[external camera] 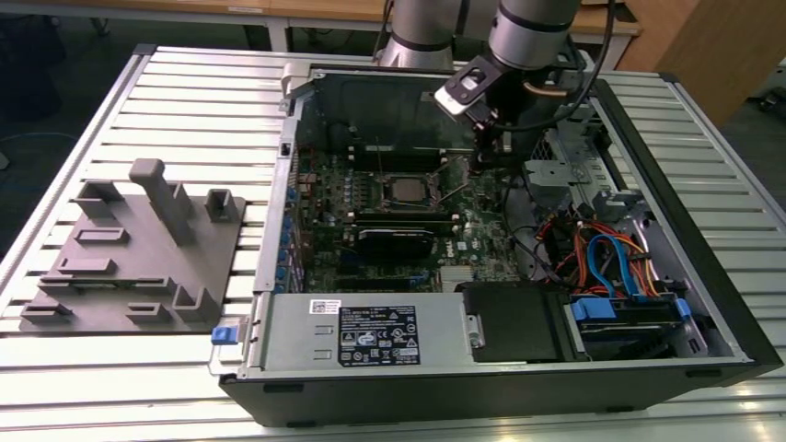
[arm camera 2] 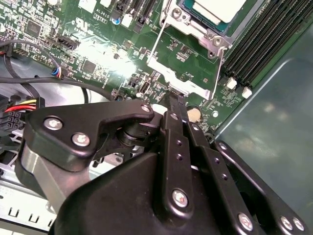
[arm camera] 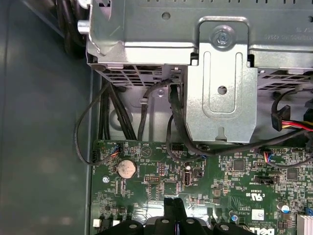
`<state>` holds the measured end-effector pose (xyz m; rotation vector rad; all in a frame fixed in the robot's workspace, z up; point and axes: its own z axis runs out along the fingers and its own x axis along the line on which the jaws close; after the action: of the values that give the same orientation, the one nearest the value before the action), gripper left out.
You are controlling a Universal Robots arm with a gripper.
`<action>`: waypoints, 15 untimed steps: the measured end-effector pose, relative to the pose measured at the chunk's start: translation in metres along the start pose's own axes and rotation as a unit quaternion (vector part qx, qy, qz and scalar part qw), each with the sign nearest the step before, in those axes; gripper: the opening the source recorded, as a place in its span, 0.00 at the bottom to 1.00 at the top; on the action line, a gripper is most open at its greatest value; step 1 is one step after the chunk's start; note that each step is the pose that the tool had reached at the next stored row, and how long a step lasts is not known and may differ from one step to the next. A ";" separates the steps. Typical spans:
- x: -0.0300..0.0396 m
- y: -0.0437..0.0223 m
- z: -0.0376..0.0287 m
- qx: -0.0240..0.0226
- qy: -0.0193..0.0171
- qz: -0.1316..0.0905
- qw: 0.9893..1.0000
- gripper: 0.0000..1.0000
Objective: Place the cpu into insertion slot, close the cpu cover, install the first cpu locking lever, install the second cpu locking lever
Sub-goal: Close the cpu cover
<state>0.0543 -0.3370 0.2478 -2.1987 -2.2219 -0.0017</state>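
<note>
Silver-grey and flat, the cpu [arm camera 2: 217, 7] lies face up in the insertion slot [arm camera 2: 208, 33], its edges square with the slot's metal rim. It is square itself, so it has no longer side. In the second wrist view the cpu cover [arm camera 2: 171, 73] stands open, folded away from the slot. Bare green board shows through its window, and its free edge points toward the gripper [arm camera 2: 175, 100]. The claw's fingers are clenched together with nothing seen between them. Their tip is just beside that free edge; I cannot tell whether it touches.

The first wrist view looks across the board [arm camera: 234, 181] to a coin battery [arm camera: 125, 169] and a grey metal cage [arm camera: 222, 83] beyond. The exterior view places the slot far in the open computer case [external camera: 687, 276], with the gripper hanging just to the exterior view's right of it.
</note>
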 end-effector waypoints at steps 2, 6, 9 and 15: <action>0.0000 0.0000 0.0011 0.001 0.000 0.000 1.000 0.10; 0.0000 -0.0020 0.0017 0.001 0.000 0.000 1.000 0.10; 0.0000 -0.0051 0.0018 0.001 0.000 0.000 1.000 0.10; 0.0001 -0.0086 0.0018 0.001 0.000 0.000 1.000 0.10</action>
<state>0.0457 -0.3370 0.2460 -2.1979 -2.2212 -0.0003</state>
